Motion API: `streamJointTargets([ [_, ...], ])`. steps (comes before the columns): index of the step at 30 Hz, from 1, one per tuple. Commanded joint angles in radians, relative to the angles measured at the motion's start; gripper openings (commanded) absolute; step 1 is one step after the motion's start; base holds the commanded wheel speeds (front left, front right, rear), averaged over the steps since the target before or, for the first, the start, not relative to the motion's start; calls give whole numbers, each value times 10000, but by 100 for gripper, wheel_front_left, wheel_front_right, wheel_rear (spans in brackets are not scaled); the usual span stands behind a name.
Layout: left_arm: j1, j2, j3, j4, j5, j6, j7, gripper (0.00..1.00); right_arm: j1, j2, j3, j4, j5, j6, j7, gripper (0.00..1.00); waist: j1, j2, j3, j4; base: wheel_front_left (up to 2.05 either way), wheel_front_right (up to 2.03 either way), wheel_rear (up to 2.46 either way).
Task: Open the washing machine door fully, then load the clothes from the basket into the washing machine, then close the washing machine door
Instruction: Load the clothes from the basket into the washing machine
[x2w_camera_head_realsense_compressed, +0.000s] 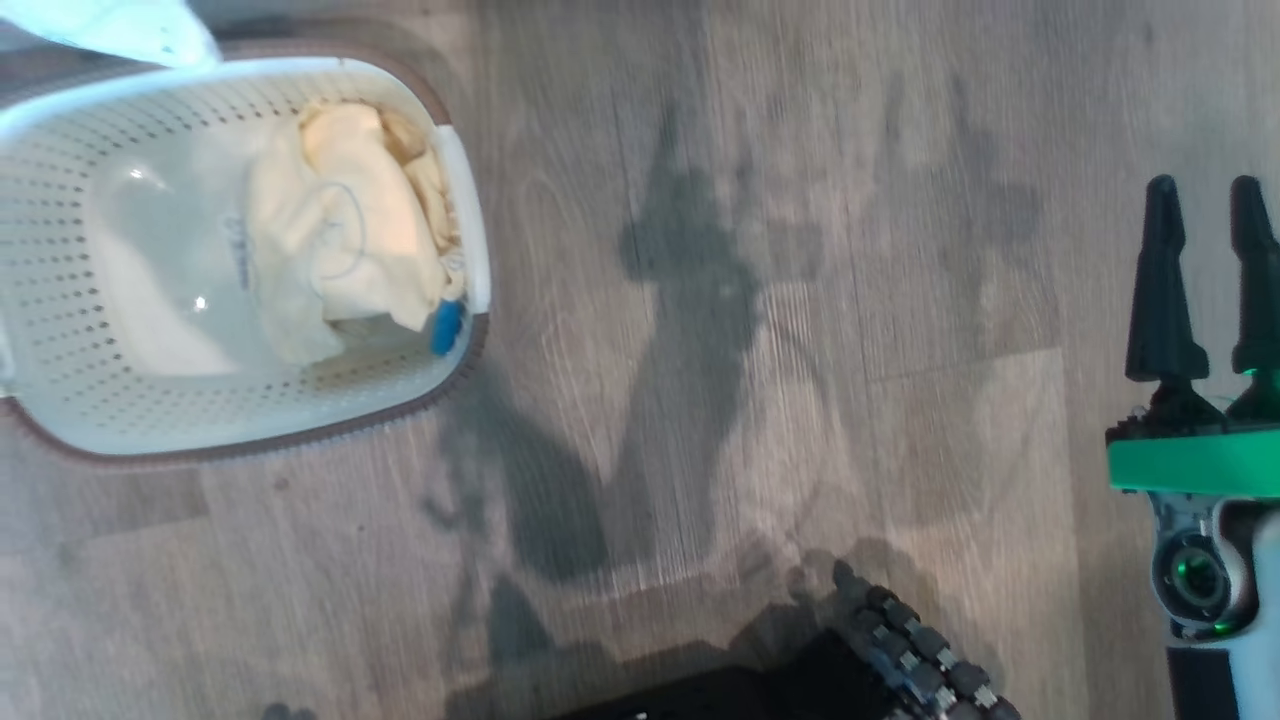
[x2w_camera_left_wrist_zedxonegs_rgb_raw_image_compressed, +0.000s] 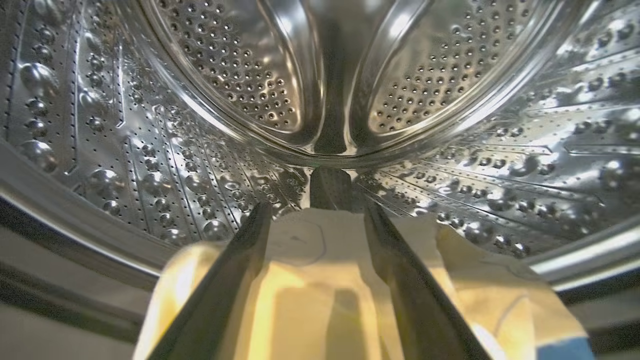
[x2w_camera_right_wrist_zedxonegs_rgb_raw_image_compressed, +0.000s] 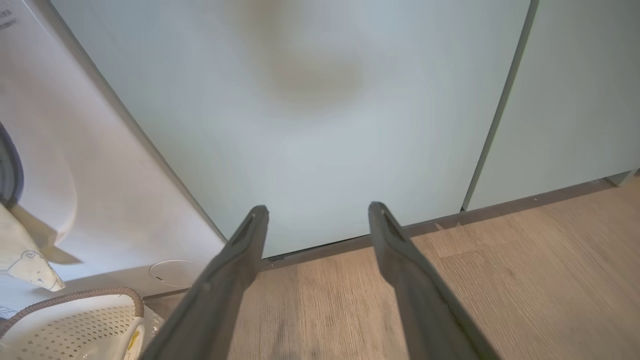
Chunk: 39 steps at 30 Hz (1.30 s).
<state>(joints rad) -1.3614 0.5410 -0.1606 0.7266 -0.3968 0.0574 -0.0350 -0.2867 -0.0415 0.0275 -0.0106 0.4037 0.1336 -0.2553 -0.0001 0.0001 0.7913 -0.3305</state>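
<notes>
Clothes (x2w_camera_left_wrist_zedxonegs_rgb_raw_image_compressed: 300, 300) maybe loose in wide left hand (x2w_camera_left_wrist_zedxonegs_rgb_raw_image_compressed: 317, 210), washing machine (x2w_camera_left_wrist_zedxonegs_rgb_raw_image_compressed: 150, 165) rim; right hand (x2w_camera_head_realsense_compressed: 1205, 195) wide.

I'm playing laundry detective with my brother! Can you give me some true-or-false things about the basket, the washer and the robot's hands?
1. The basket has yellow clothes in it. True.
2. The left gripper points into the shiny drum. True.
3. The right gripper is holding a garment. False: it is open and empty.
4. The floor is made of blue tiles. False: it is wood planks.
</notes>
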Motion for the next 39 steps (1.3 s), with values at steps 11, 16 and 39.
streamJointTargets([
  [11,3850,154,720,-3857,-480,942,-546,100,889,-89,-270,-446,-453,-29,-65,100,1,-1,-1221,742,0,0,0],
  [16,6034,-135,873,-5915,-536,1571,-793,100,1138,-212,-348,-518,-666,-29,-65,100,1,-1,-1797,1089,0,0,0],
  [39,11929,-1609,-51,-9390,-184,3198,-1389,100,2172,-1029,22,-252,-1292,-29,156,100,1,-1,-4654,2206,0,0,0],
])
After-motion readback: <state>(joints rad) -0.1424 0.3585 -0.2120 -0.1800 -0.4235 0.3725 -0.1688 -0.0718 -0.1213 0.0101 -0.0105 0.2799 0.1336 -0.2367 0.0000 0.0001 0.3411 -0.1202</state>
